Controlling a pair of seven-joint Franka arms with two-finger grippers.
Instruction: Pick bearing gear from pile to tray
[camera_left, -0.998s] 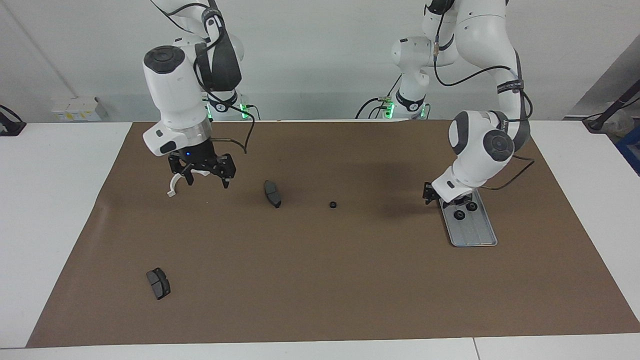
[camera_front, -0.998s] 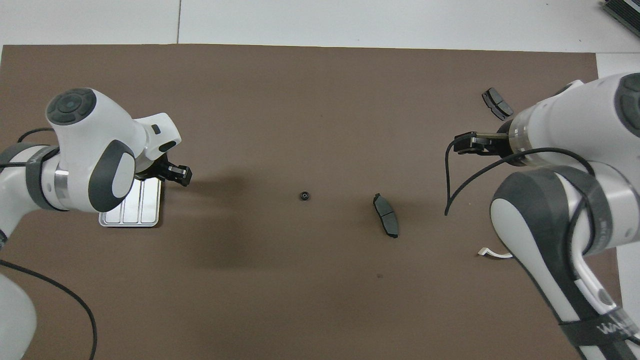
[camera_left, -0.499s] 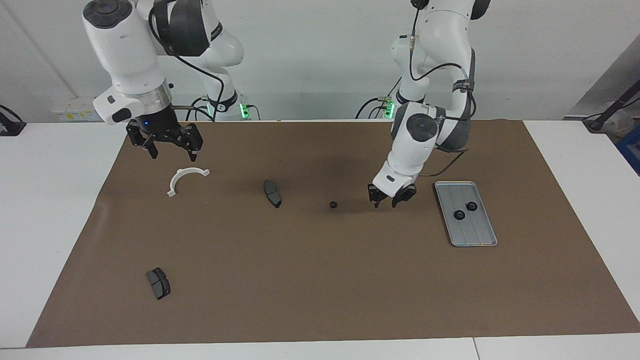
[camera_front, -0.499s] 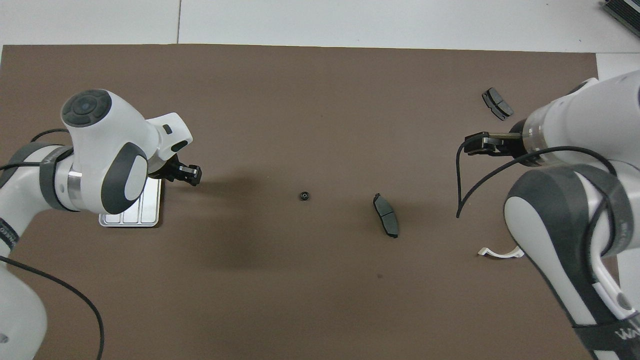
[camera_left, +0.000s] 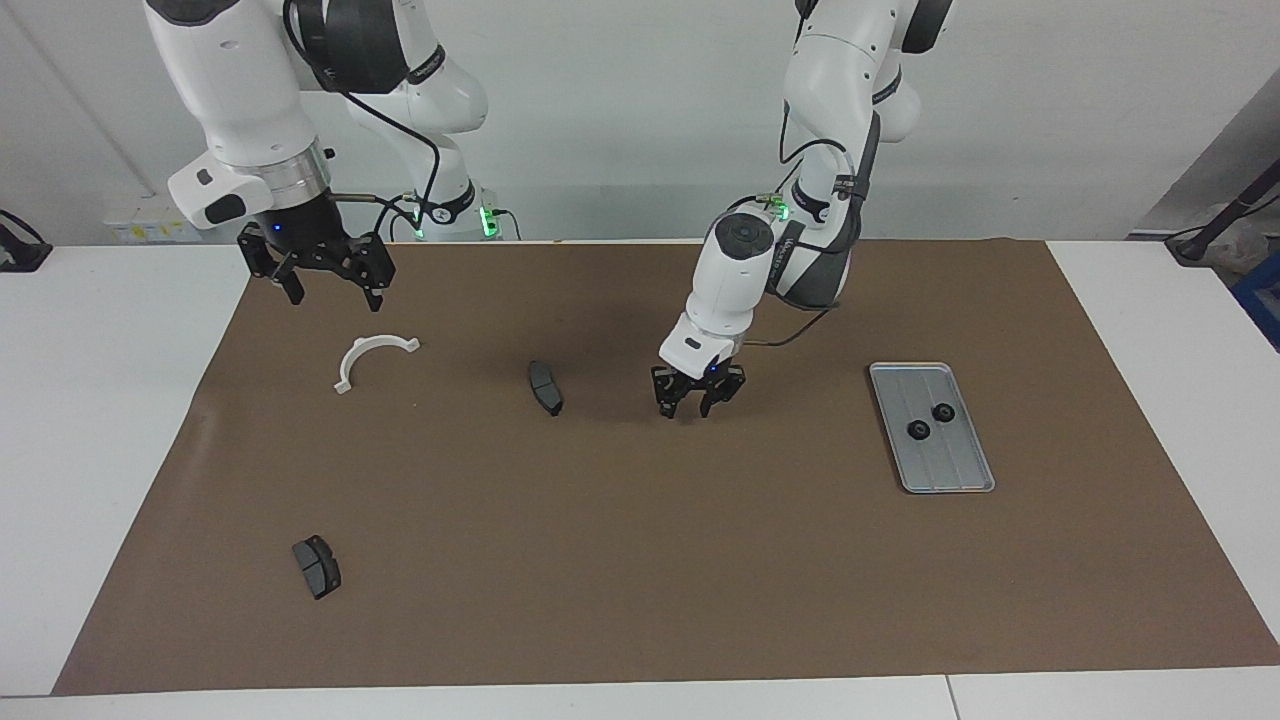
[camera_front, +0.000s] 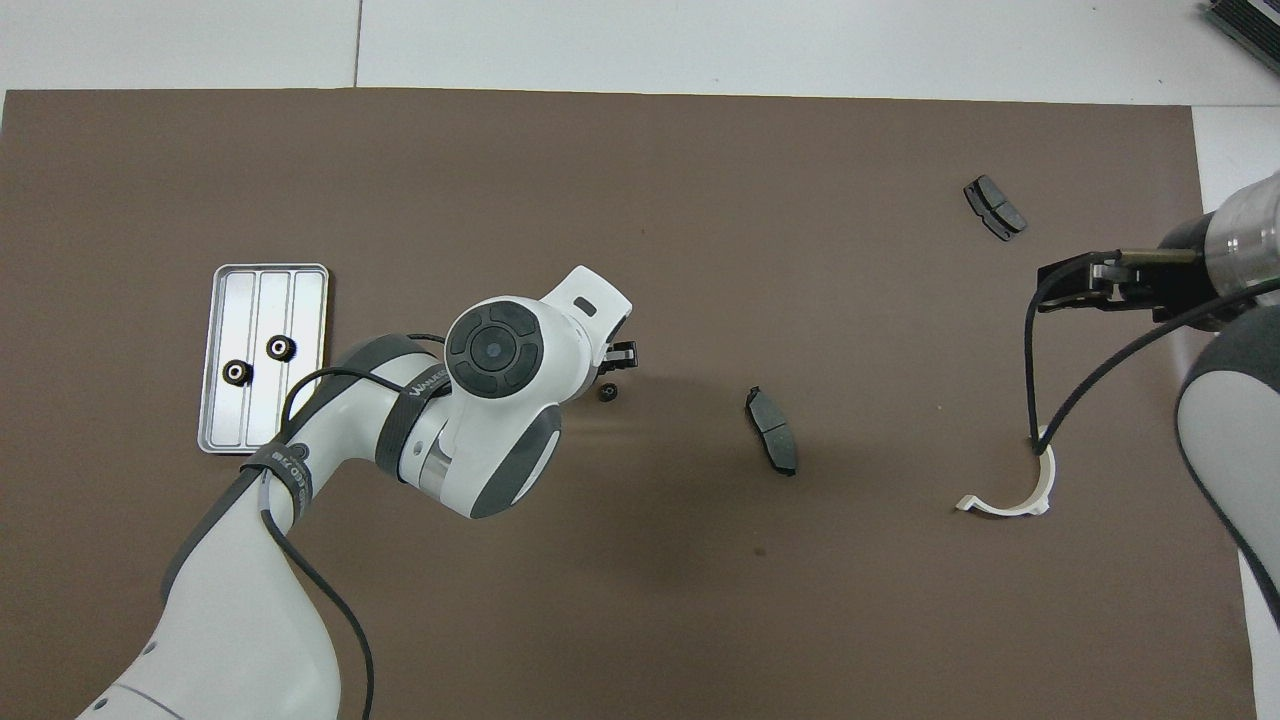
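The silver tray (camera_left: 945, 465) lies toward the left arm's end of the mat with two black gears (camera_left: 942, 411) in it; it also shows in the overhead view (camera_front: 262, 300). One loose gear (camera_front: 605, 392) lies mid-mat. My left gripper (camera_left: 697, 405) is open and low over the mat right at that gear, which its fingers hide in the facing view; I cannot tell if they touch. My right gripper (camera_left: 335, 292) is open, empty and raised over the mat near the white curved bracket (camera_left: 375, 355).
One dark brake pad (camera_left: 545, 387) lies between the loose gear and the bracket. A second brake pad (camera_left: 316, 566) lies farther from the robots, toward the right arm's end. A brown mat (camera_left: 640, 560) covers the white table.
My left gripper has swung away from the tray to the loose gear mid-mat. My right gripper has risen off the bracket and moved toward the right arm's end of the mat.
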